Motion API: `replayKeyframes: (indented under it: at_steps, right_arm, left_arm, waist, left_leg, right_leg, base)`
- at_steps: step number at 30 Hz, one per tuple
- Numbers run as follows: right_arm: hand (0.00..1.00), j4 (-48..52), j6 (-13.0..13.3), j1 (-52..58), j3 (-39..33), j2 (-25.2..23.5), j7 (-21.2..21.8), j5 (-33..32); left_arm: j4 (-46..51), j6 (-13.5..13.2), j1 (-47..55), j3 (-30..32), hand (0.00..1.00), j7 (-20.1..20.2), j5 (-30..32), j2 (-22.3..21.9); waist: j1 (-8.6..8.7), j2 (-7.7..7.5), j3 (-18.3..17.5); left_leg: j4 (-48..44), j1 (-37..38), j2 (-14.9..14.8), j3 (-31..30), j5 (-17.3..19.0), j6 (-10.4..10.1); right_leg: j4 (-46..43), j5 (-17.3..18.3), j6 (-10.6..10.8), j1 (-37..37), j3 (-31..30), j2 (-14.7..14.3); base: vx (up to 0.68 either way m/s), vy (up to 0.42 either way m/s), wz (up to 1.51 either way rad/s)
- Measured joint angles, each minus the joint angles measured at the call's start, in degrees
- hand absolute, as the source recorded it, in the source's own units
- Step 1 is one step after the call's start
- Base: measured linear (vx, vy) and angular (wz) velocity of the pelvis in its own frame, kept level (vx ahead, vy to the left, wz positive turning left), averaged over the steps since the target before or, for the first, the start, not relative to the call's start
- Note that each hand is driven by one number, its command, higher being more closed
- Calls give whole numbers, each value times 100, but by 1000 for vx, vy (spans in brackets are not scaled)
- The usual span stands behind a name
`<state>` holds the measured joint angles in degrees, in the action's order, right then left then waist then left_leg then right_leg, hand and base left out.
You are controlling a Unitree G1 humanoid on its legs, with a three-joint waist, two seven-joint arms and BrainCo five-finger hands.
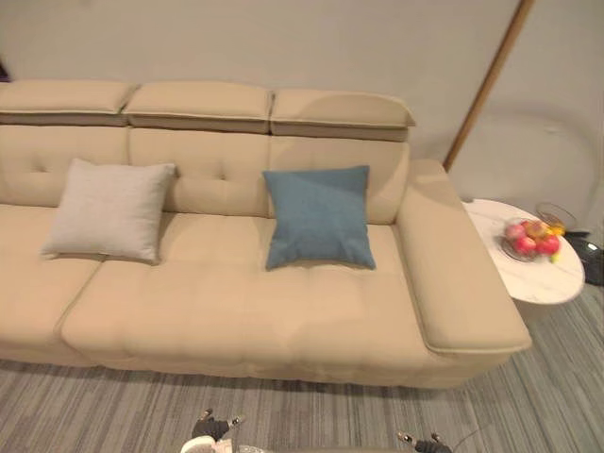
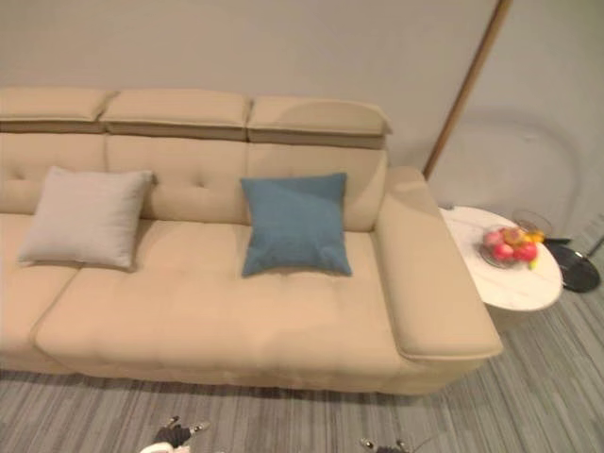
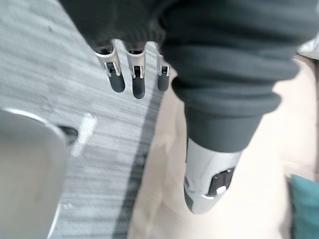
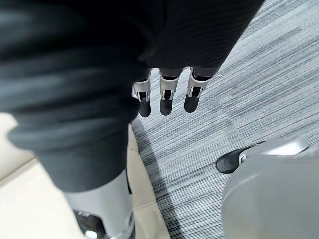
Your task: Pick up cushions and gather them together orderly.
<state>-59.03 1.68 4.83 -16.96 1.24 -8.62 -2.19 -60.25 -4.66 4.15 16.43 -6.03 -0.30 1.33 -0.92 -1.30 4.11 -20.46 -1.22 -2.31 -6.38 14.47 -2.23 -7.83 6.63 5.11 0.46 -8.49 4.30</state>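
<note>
A light grey cushion (image 1: 109,209) leans on the back of the beige sofa (image 1: 236,321) at its left. A blue cushion (image 1: 319,217) leans on the sofa back further right, about a cushion's width from the grey one. Both stand upright and apart. My left hand (image 1: 212,429) hangs low over the carpet in front of the sofa, fingers (image 3: 132,74) straight and empty. My right hand (image 1: 420,444) hangs the same way to its right, fingers (image 4: 167,94) relaxed with nothing in them. A corner of the blue cushion (image 3: 305,209) shows past my left thumb.
A round white side table (image 1: 543,278) with a bowl of fruit (image 1: 531,239) stands beside the sofa's right armrest (image 1: 462,283). A slanted wooden lamp pole (image 1: 486,90) rises behind it.
</note>
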Motion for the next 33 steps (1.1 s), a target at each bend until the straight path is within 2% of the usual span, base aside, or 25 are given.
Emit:
replayKeyframes:
  at_steps: [1,2,3,4,6,7,8,9,10,12,14,15,16,18,19,22,23,24,25,26,27,28,30,32,33]
  right_arm:
    - [0,11,-8,-65,51,10,2,2]
    - [0,81,-24,-133,161,-26,2,20]
    - [0,213,-31,-115,215,-40,11,29]
    - [0,206,-60,-112,277,-108,4,109]
    - [0,207,-83,-150,417,-115,3,229]
    - [0,215,-85,-257,518,-137,-3,229]
    - [0,224,-82,-296,589,-147,-2,230]
    - [0,249,-71,-318,629,-157,6,234]
    - [0,330,-70,-334,639,-174,7,261]
    - [0,400,-69,-368,633,-176,10,401]
    - [0,366,-67,-403,649,-215,24,475]
    - [0,313,-65,-453,655,-244,25,491]
    - [0,264,-65,-494,654,-225,28,511]
    - [0,96,-28,-585,650,-15,26,630]
    - [0,61,-27,-592,650,20,25,630]
    - [0,-173,-28,-616,649,159,13,621]
    - [0,-222,-27,-612,647,167,8,612]
    - [0,-250,-39,-664,647,160,2,607]
    - [0,-253,-41,-699,646,167,-3,606]
    - [0,-265,-42,-831,620,178,-16,605]
    - [0,-276,-47,-903,601,162,-32,607]
    - [0,-273,-49,-901,600,156,-38,607]
    - [0,-236,-70,-875,599,115,-55,609]
    - [0,-135,-69,-894,612,69,-55,612]
    - [0,-94,-70,-890,609,37,-55,612]
  left_arm:
    - [2,-1,-1,25,0,2,-9,-73]
    - [12,1,-24,49,0,10,-31,-117]
    - [9,2,-23,19,0,18,-37,-76]
    - [24,-2,-47,10,0,13,-63,-9]
    - [19,-1,-47,9,0,13,-101,27]
    - [30,-2,-47,-2,0,17,-101,27]
    - [33,-1,-49,1,0,17,-101,24]
    - [35,1,-60,2,0,14,-103,13]
    - [37,2,-87,1,0,14,-106,-24]
    - [37,3,-103,-9,0,14,-113,-91]
    - [28,7,-62,-9,0,17,-144,-124]
    - [-6,7,-36,-16,0,17,-150,-86]
    - [-50,21,-33,-57,0,17,-150,-35]
    - [-143,43,-99,-267,0,86,-145,-26]
    - [-141,41,-99,-283,0,96,-144,-26]
    - [-128,43,-121,-269,0,135,-124,4]
    - [-81,30,-135,-166,0,131,-118,-6]
    - [20,8,-134,-156,0,134,-120,-62]
    - [54,2,-131,-156,0,135,-120,-82]
    - [145,-3,-138,-166,0,137,-124,-111]
    - [194,-6,-141,-199,0,144,-151,-116]
    - [236,-11,-136,-217,0,143,-156,-136]
    - [376,-29,-139,-163,0,139,-217,-266]
    - [438,-91,-143,-47,0,140,-215,-350]
    - [445,-97,-141,-5,0,142,-212,-374]
  waist:
    - [-38,100,6]
    - [-81,139,33]
    - [-71,134,37]
    - [-72,18,45]
    - [-110,-31,51]
    - [-178,-26,48]
    - [-173,-26,48]
    - [-177,-18,53]
    - [-200,37,79]
    - [-200,137,118]
    - [-252,210,118]
    - [-250,166,109]
    - [-223,160,118]
    - [-181,257,157]
    - [-182,260,153]
    - [-164,290,238]
    - [-178,321,314]
    - [-286,388,383]
    - [-312,412,404]
    - [-356,421,445]
    - [-390,422,486]
    - [-413,418,505]
    - [-602,457,525]
    - [-734,485,527]
    - [-762,503,516]
  left_leg:
    - [-142,-45,-17,-263,247,-46]
    - [-291,-72,-35,-196,506,-79]
    - [-277,-51,-48,77,530,-40]
    - [-263,-19,-99,548,555,-5]
    - [-216,37,-236,1077,560,6]
    - [-128,91,-375,1708,538,9]
    - [-83,175,-392,1976,531,9]
    - [-53,229,-401,2272,529,6]
    - [-26,293,-423,2603,529,6]
    - [157,458,-458,3102,529,7]
    - [377,730,-543,3755,480,-80]
    - [415,802,-507,3871,447,-133]
    - [480,846,-499,3881,413,-181]
    - [723,938,-504,3860,89,-170]
    - [748,947,-499,3860,25,-173]
    - [-260,794,-856,3852,-85,-227]
    - [-1570,381,-1240,3705,-201,-22]
    - [-2265,58,-1262,3169,83,271]
    - [-2358,-70,-1179,2932,203,260]
    - [-2348,-491,-843,2290,441,114]
    - [-2021,-772,-496,1800,496,18]
    - [-1826,-859,-361,1587,502,4]
    - [-1119,-1205,115,514,472,-58]
    - [-623,-1360,381,-441,298,-211]
    - [-488,-1372,422,-738,241,-191]
  right_leg:
    - [-59,13,-15,-142,-246,-114]
    - [-203,-7,-14,-371,-688,-306]
    - [-241,-53,8,-458,-944,-328]
    - [-297,-205,98,-606,-1270,-370]
    - [-329,-487,98,-809,-1198,-412]
    - [-485,-671,-75,-1128,-422,-387]
    - [-639,-629,-102,-1263,225,-287]
    - [-810,-492,-242,-1348,1153,-88]
    - [-1007,-267,-540,-1353,2318,234]
    - [-1384,-8,-769,-1310,3720,669]
    - [-1771,283,-976,-1120,4935,960]
    - [-1711,320,-925,-1148,5010,931]
    - [-1600,324,-937,-1161,4901,810]
    - [-1006,150,-962,-1122,4464,361]
    - [-923,118,-977,-1116,4411,309]
    - [-352,41,-1053,-837,4022,-114]
    - [-50,31,-1134,-583,3735,-360]
    - [27,59,-1154,-467,3361,-509]
    - [36,67,-1148,-442,3232,-549]
    - [77,60,-1165,-416,2841,-616]
    - [118,31,-1177,-331,2509,-625]
    - [114,27,-1185,-279,2337,-629]
    - [92,74,-1110,-124,1539,-716]
    - [28,138,-1030,-133,917,-840]
    - [-9,163,-994,-138,744,-900]
  base:
    - [-98,118,-213]
    - [-82,144,-184]
    - [-78,187,-205]
    - [-44,148,-165]
    - [-27,121,-175]
    - [-23,124,-191]
    - [17,133,-203]
    - [32,73,-153]
    - [26,57,-138]
    - [-24,35,-125]
    - [43,-39,-151]
    - [123,-95,-135]
    - [126,-169,-108]
    - [128,-222,-93]
    - [143,-208,-78]
    - [145,-177,-73]
    - [112,-137,-114]
    - [123,-107,-127]
    - [155,-25,-168]
    - [171,34,-168]
    - [172,44,-174]
    - [224,83,-159]
    - [245,120,-179]
    - [199,138,-168]
    - [255,183,-176]
